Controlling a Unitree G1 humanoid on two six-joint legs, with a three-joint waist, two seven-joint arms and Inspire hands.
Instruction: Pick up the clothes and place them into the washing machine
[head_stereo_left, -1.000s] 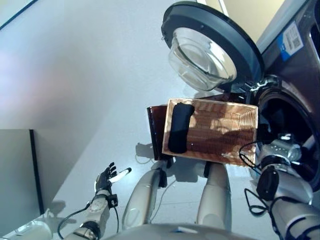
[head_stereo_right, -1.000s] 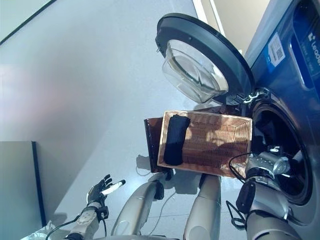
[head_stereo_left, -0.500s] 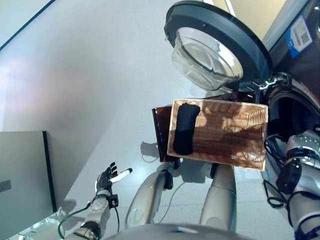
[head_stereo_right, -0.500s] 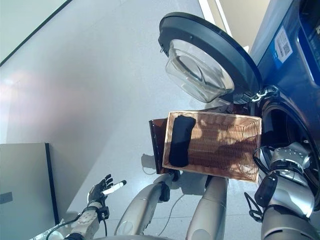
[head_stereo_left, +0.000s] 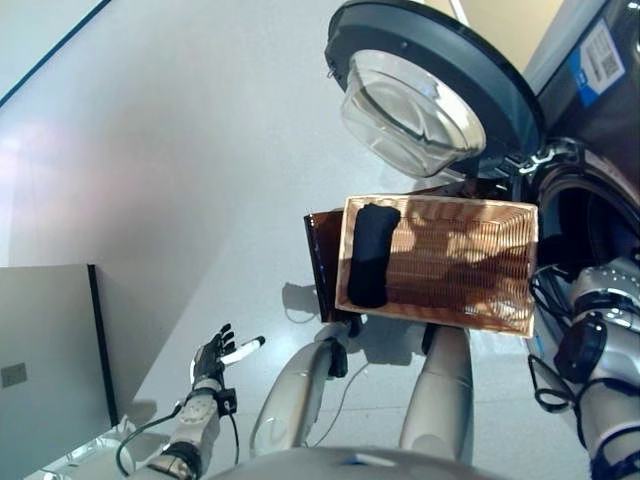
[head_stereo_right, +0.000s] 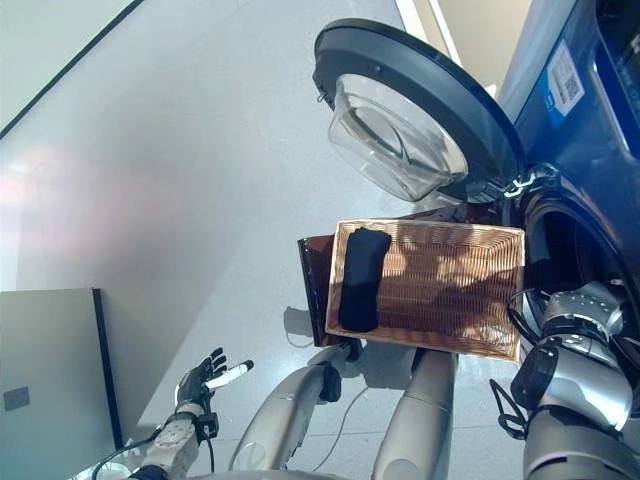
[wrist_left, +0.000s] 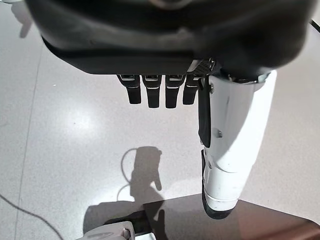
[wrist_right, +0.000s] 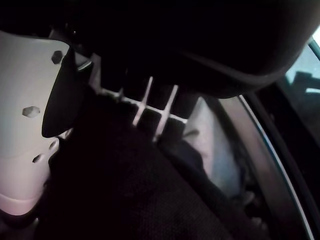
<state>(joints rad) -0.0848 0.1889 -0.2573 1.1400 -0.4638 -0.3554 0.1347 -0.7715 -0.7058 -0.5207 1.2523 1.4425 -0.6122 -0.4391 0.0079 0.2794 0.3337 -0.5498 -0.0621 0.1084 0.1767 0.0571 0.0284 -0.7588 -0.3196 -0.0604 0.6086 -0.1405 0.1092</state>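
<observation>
Right hand inside washing machine, fingers hidden by dark cloth.

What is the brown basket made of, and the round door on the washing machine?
The basket looks woven, maybe wicker or rattan: thin brown strips run in rows. The round door seems to be a dark plastic ring around a clear glass bowl that shines in the light.

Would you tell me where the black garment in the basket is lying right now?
The black garment lies along the left end of the wicker basket, which sits raised above the floor at the washing machine's opening.
</observation>
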